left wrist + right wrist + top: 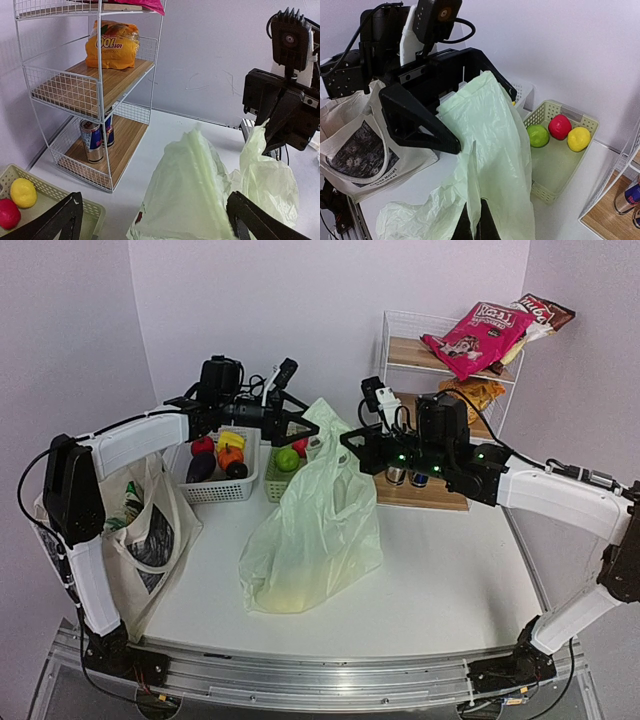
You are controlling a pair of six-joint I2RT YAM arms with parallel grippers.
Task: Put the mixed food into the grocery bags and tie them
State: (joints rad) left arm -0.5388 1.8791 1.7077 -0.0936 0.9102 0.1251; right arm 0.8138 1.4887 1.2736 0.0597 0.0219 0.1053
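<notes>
At the centre of the top view, your pale-green plastic bag (315,530) stands slumped on the counter (450,570). Your right pincer (472,225) is pressed together on one handle, holding it up. Your left pincer (155,200) is spread wide, the bag's other peak between its fingers (62,222), unclamped. Far left, the canvas tote (150,530) sags at the counter's edge.

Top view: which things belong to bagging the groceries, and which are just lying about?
Job: plastic bag, tote, snack packets, cans, fruit.
Lying about: baskets, wire rack.
</notes>
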